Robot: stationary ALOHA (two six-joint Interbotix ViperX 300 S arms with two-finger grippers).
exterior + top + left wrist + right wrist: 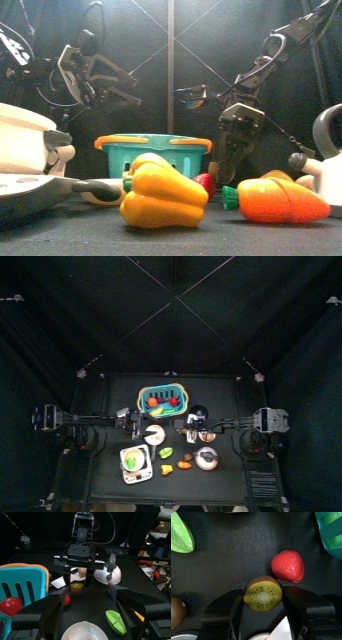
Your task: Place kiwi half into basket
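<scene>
Right hand points straight down, clenched on kiwi half; left hand seemingly spread, idle.

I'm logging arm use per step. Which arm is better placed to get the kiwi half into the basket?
Right. Its gripper already has its jaws on either side of the kiwi half, with the basket close by. The left gripper is open and empty.

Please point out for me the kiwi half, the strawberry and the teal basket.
kiwi half (pixel 263 595), right wrist view, on its cut green face.
strawberry (pixel 289 565), right wrist view, on its red body.
teal basket (pixel 154 157), front view, on its front wall.
</scene>
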